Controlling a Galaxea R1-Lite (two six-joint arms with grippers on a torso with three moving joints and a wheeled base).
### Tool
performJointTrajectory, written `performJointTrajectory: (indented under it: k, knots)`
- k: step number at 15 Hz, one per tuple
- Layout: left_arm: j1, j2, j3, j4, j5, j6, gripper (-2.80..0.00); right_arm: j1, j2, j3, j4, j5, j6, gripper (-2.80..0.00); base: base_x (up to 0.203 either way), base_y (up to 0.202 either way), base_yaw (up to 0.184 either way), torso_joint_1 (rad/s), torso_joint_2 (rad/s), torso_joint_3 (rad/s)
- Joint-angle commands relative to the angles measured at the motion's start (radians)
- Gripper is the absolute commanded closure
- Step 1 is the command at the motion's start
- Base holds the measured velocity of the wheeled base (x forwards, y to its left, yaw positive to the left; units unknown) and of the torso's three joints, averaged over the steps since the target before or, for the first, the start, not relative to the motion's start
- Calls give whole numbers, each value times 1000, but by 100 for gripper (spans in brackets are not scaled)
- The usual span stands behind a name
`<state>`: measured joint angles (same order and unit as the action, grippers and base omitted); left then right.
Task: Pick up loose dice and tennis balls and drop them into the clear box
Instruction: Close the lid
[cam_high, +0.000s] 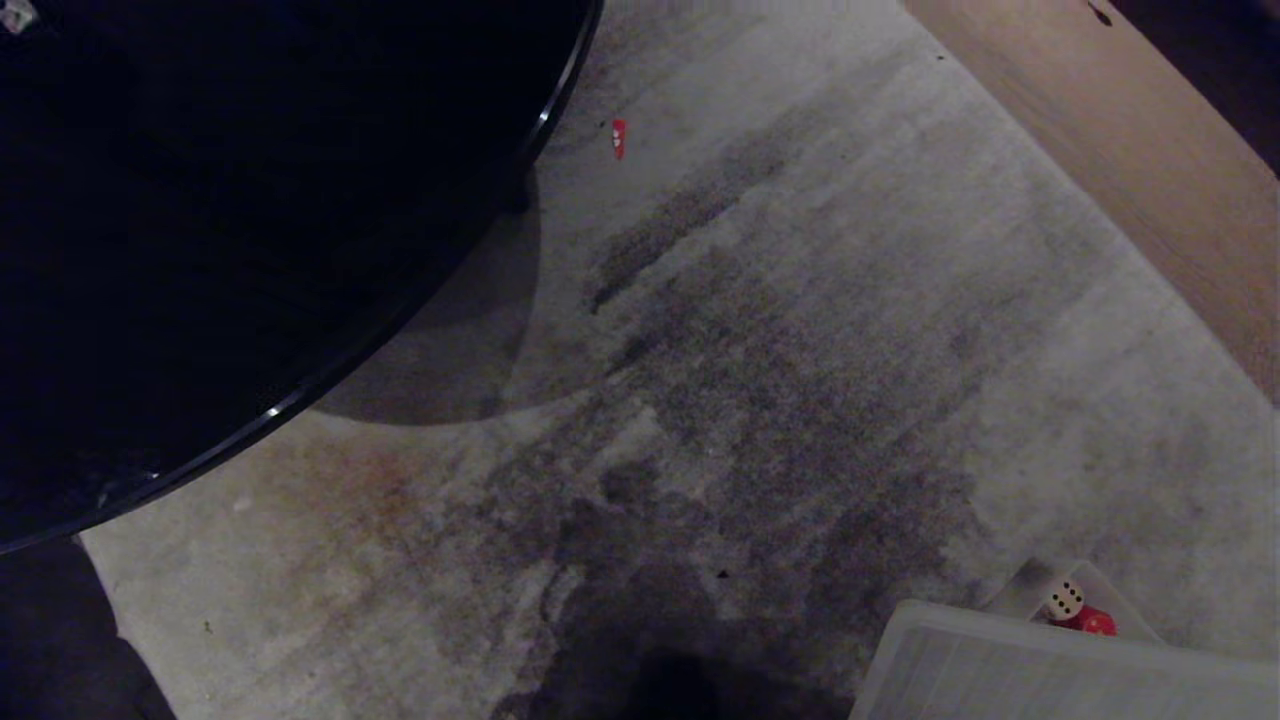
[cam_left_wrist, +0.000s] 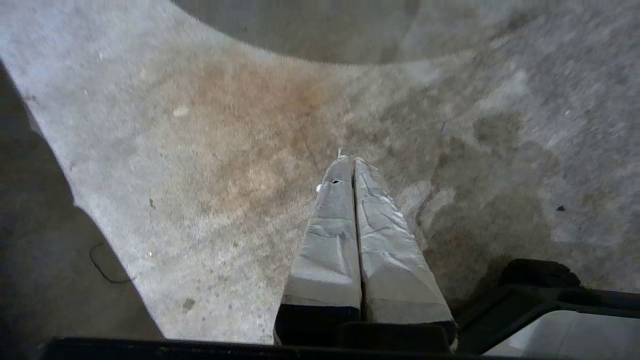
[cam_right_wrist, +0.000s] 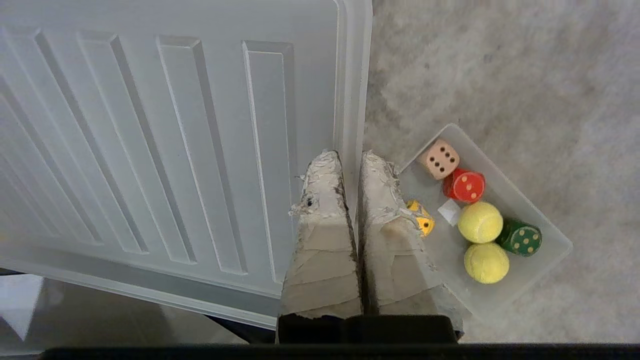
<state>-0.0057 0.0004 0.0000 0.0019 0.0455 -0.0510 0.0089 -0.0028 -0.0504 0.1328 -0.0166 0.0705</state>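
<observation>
Dice, 4, and 2 tennis balls already lie in clear box on carpet, right of ribbed lid. Both pincers closed, empty. Judgement: scan carpet for strays before finishing.

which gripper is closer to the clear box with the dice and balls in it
Right. The right gripper hangs shut just above the clear box; the left gripper, also shut, hangs over bare carpet.
</observation>
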Motion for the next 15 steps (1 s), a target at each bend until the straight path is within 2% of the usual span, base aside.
performJointTrajectory:
  k: [1,15]
  knots:
    - [0,1,2,0,0,-1,0,0,3,0,1,0,0,0,0,0,0,-1,-1,206]
    - [0,1,2,0,0,-3,0,0,3,0,1,0,2,0,0,0,0,2,1,201]
